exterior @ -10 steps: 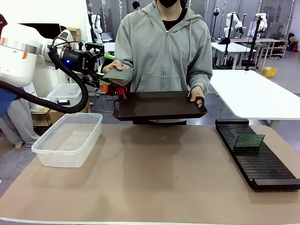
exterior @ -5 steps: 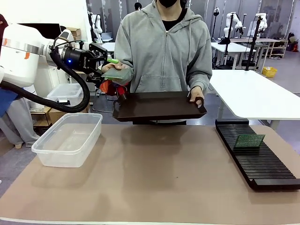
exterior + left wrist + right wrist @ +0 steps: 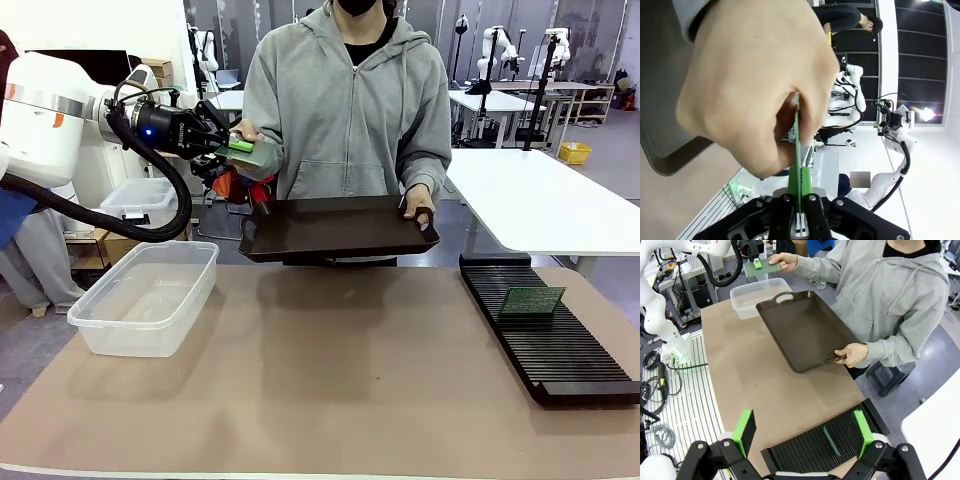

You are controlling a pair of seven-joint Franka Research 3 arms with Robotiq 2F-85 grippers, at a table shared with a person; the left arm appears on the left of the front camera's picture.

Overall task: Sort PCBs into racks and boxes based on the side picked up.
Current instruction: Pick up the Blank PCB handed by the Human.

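Two PCBs show: one (image 3: 253, 152) is pinched at its edge by the left gripper (image 3: 236, 146) while the person's hand (image 3: 246, 133) holds it above the tray's (image 3: 340, 226) left end; the other (image 3: 532, 299) stands in the rack (image 3: 545, 330). Right gripper (image 3: 802, 432) gapes wide toward that rack, and the box (image 3: 146, 297) sits apart at the left.

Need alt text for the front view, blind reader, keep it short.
The left gripper is shut on a green PCB that the person's hand also holds, up and to the right of a clear box. The person's other hand holds a dark tray; another PCB stands in the black rack.
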